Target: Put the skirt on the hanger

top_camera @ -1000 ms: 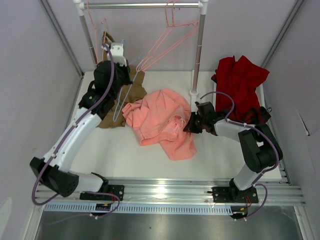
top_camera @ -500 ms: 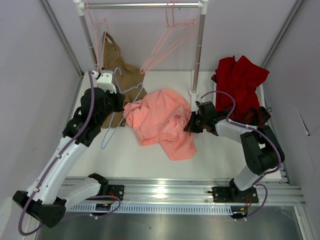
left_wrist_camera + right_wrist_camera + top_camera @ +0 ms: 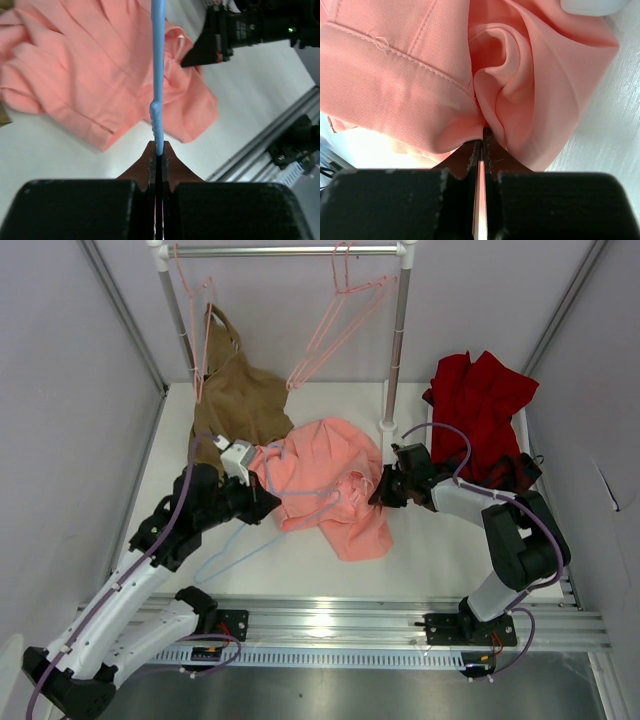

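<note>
Now stretched low and inward, left pincer (image 3: 158,148) nips the hanger (image 3: 157,60), right pincer (image 3: 481,139) pinches the skirt (image 3: 395,80).

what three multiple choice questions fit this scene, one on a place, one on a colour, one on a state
1. Where does the dark red garment lie?
A. at the far right of the table
B. draped over the rail
C. under the left arm

2. What colour is the hanger in the left hand?
A. pink
B. light blue
C. black

3. How is the right hand?
A. shut on the skirt
B. open above it
C. open, far from it

Answers:
1 A: the top view shows it heaped at the table's far right corner.
2 B: the left wrist view shows a light blue wire clamped in that hand.
3 A: the right wrist view shows pink fabric pinched in the closed hand.
</note>
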Available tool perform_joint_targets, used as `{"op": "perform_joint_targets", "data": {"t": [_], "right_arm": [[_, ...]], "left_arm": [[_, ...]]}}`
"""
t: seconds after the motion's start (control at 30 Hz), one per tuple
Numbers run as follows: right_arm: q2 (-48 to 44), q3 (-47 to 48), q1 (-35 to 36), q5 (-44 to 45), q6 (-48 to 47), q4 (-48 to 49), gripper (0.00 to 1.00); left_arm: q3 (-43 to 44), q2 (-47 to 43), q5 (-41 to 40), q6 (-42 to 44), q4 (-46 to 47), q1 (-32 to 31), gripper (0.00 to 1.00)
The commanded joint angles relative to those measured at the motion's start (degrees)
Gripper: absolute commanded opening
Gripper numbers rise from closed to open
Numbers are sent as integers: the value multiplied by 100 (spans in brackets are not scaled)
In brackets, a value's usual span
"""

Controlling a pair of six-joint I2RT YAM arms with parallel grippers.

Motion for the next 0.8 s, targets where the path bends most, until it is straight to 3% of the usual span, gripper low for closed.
{"op": "perform_joint_targets", "data": {"t": [0.0,0.17,0.33,0.77], "right_arm": [[-233,177,-8,-12,-33,-74,0],[-286,194,45,32,11,-83,0],[-365,194,124,94,38,-118,0],[-461,185,177,147,46,-188,0]], "left_arm": [[-199,-75,476,-458,594,-327,0],[-646,162,134,-906,1402,-802,0],[-709,338,-490,-1065,1790,-812,0],[-542,980,-719,-1039,2327,-812,0]]}}
